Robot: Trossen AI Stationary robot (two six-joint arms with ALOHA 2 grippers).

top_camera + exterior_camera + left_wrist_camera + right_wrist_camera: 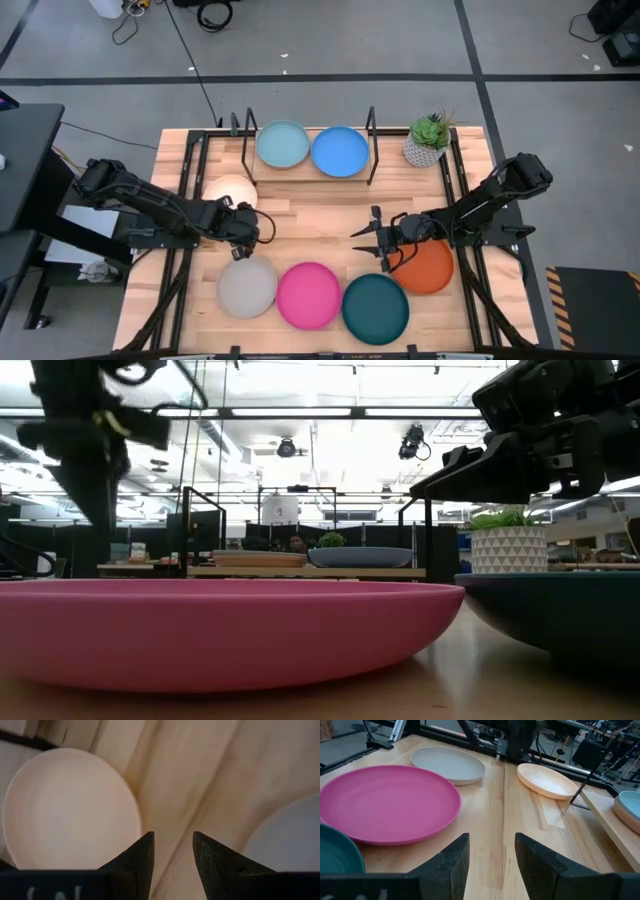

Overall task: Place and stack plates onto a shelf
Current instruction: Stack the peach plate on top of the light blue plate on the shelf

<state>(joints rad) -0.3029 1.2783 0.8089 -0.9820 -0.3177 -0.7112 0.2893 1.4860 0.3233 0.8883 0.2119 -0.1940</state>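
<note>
Wooden table (320, 230), peach plate (226, 190) partly hidden by left arm (150, 205)

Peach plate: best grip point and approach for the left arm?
Grip the peach plate by its raised rim; it lies flat on the table, so only the edge fits between fingers. Probably take the rim arc nearest the left gripper, which is open just beside it, coming in low from that side with one finger under the lip.

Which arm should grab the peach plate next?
Left. The left gripper hangs open right beside the peach plate, empty. The right gripper is across the table by the orange plate.
</note>
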